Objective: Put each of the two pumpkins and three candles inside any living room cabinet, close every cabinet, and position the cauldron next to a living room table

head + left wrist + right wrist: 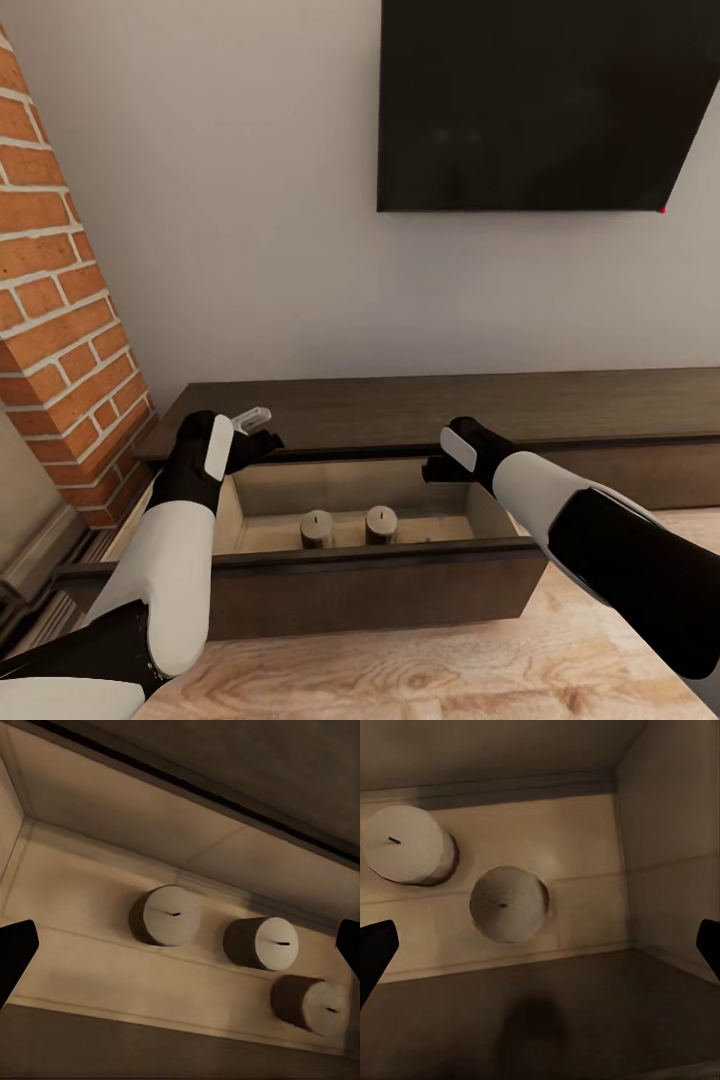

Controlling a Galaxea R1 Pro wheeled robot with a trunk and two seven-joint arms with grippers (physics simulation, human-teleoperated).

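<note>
The long dark-brown cabinet [560, 405] stands against the wall with one drawer [370, 585] pulled out, showing its pale beige inside. Two grey-beige candles [316, 528] [381, 523] stand upright in it in the head view. The left wrist view shows three candles [171, 915] [268, 943] [315, 1003] on the drawer floor, the right wrist view two [406, 844] [508, 904]. My left gripper [258, 428] [181, 949] hangs open over the drawer's left back corner. My right gripper [432, 468] [541, 949] hangs open over its right side, empty. Pumpkins, cauldron and table are out of view.
A red brick column [60, 330] rises at the left, close to the cabinet's end. A black television [530, 100] hangs on the pale wall above the cabinet. Light wooden floor [400, 670] runs in front of the open drawer.
</note>
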